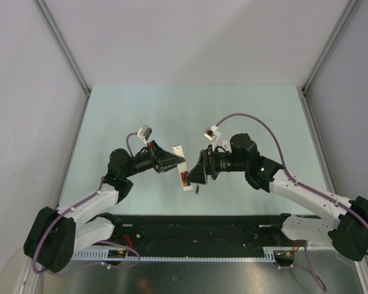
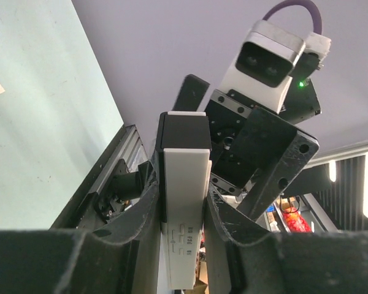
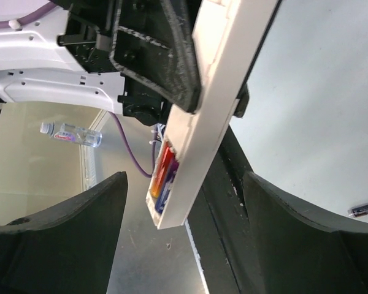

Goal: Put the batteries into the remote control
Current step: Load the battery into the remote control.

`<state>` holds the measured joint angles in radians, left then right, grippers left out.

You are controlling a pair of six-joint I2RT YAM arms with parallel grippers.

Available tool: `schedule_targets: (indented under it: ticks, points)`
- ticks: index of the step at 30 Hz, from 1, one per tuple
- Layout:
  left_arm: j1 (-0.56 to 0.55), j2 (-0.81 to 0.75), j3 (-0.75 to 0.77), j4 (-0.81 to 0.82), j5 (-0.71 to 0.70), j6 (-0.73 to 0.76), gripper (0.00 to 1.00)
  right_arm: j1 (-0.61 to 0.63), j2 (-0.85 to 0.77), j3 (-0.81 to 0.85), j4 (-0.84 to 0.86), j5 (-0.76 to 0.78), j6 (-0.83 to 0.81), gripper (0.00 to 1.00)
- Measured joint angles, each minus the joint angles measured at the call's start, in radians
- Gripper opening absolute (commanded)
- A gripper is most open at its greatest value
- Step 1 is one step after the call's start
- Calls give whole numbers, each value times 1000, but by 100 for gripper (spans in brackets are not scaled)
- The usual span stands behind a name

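Mid-load on my end. The left gripper (image 2: 184, 214) is clamped on the remote (image 3: 218, 104), holding it up off the table (image 1: 172, 110) and tilted, with the open bay facing the other arm. In the right wrist view I can see batteries (image 3: 162, 166) sitting in the bay near the low end, one red and one blue as far as I can make out. The right gripper (image 3: 184, 177) is spread wide with nothing in it, hanging just beside that end of the remote. There's a loose battery (image 3: 365, 210), dark looking, lying on the table off to the side. So I reckon we're between insertions. The next move is probably dropping the right arm to pinch that loose one, then lining it up lengthwise with the bay. That calls for a narrow, careful grip, since the thing is tiny and will roll. I can't tell how many slots are left.
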<state>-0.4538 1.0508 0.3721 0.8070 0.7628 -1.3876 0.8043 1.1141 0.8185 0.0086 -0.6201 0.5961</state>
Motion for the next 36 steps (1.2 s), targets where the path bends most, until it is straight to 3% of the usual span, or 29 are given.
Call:
schedule_targets:
  ticks: [9, 16, 19, 23, 26, 36]
  points:
    - [-3, -26, 0, -1, 0, 2, 0, 0, 71, 0, 42, -9, 30, 67]
    - [-3, -38, 0, -3, -6, 5, 0, -2, 85, 8, 54, -25, 42, 65]
    - [-3, -40, 0, -9, -10, 8, 0, -3, 88, 9, 54, -26, 43, 67]
    - [-3, -45, 0, -8, -18, 8, 0, -13, 87, 9, 53, -32, 48, 80]
    - [-3, -45, 0, -7, -18, 7, 0, -27, 83, 9, 53, -34, 57, 84]
    - [-4, 21, 0, -1, -19, 26, 0, -83, -42, 109, -85, -1, 16, 84]
